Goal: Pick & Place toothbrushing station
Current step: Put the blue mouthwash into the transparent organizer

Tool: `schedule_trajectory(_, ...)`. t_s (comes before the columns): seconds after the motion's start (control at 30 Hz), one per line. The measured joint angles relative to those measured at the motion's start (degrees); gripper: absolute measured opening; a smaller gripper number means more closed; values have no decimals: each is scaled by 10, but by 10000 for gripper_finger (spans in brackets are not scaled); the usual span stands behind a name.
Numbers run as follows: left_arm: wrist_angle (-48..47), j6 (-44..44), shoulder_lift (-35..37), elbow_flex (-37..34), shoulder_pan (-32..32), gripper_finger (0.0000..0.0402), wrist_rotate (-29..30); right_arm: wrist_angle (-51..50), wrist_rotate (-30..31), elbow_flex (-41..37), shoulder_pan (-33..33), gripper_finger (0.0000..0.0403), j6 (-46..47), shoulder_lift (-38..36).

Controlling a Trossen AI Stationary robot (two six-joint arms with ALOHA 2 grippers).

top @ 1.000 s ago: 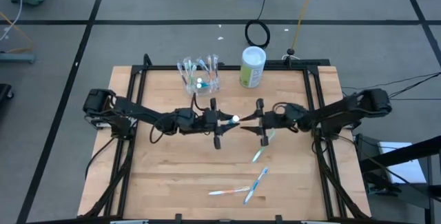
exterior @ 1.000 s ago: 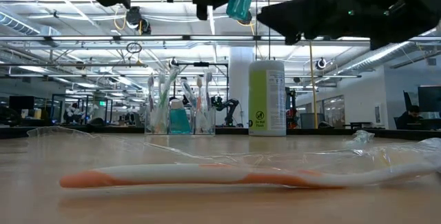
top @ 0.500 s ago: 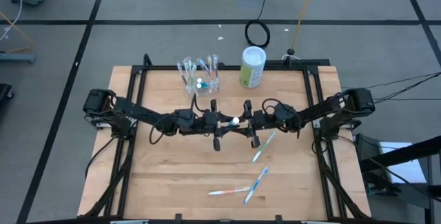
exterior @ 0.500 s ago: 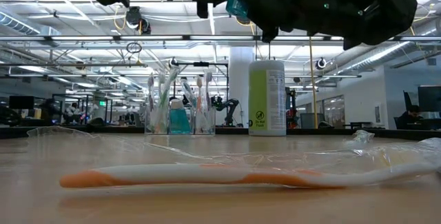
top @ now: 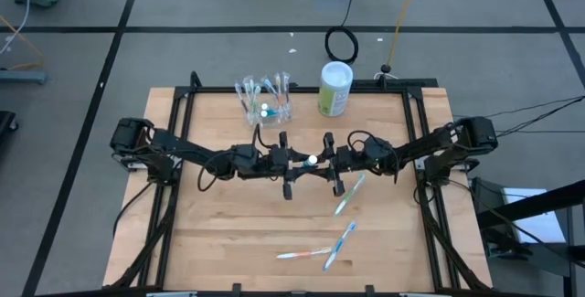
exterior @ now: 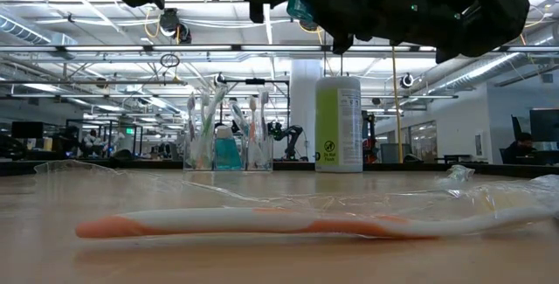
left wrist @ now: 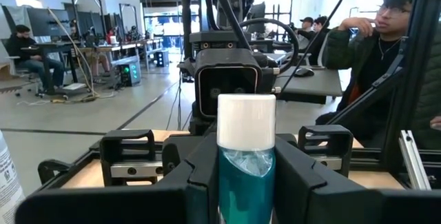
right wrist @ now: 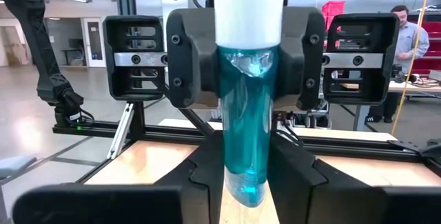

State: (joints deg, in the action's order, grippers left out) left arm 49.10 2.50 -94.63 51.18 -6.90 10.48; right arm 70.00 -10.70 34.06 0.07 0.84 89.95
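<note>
A teal toothpaste tube (top: 313,160) with a white cap stands upright in the air over the middle of the table, between my two grippers. My left gripper (top: 300,161) is shut on it from the left, and my right gripper (top: 322,162) meets it from the right. The clear holder (top: 265,100) stands on its base at the table's far edge, with several toothbrushes and a blue tube upright in it. The low view shows the holder (exterior: 229,140) far behind the arms. My left gripper pinches the tube's upper body (right wrist: 246,65), just below the cap, between its two fingers (right wrist: 189,58). The fingers come in level from the table's left. The tube stands upright with its cap up, clear of the table. My right gripper has its two fingers (right wrist: 207,176) against the sides of the tube's lower body (right wrist: 247,162), under the left gripper's hold. It comes in level from the table's right. The tube's flat bottom end hangs between the fingers.
A white-and-green canister (top: 335,89) stands right of the holder. Loose wrapped toothbrushes (top: 345,196) (top: 340,242) (top: 302,254) lie on the near right of the table. An orange one (exterior: 262,223) lies close to the low camera. A person (left wrist: 406,65) sits beyond the table.
My right gripper has gone toward the table's left, up to the tube that the left gripper holds still. It came to rest about half a second ago. The tube has stayed where it was.
</note>
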Motion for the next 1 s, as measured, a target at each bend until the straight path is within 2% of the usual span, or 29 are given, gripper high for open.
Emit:
schedule_trajectory(0.17,-2,6,0,0,0,104,0,-5,0,0,0,93,0,0)
schedule_trajectory(0.3,-2,20,1,0,0,158,3,-36,0,-1,-1,95,-1,0)
schedule_trajectory(0.37,-35,19,14,0,0,187,3,-49,0,-1,-3,95,-6,0)
schedule_trajectory(0.43,-101,7,33,8,0,209,5,-70,0,-1,-7,95,-16,0)
schedule_trajectory(0.5,-215,-13,58,34,0,222,14,-101,0,-1,-11,95,-25,0)
schedule_trajectory(0.63,-496,-41,82,139,0,222,30,-166,1,-1,-19,95,-50,0)
schedule_trajectory(0.73,-648,-48,70,223,4,210,30,-206,18,-1,-22,95,-54,0)
schedule_trajectory(0.8,-695,-46,54,255,8,201,29,-211,40,-1,-23,95,-52,0)
schedule_trajectory(1.0,-714,-40,-7,269,21,180,30,-218,49,-1,-23,96,-51,0)
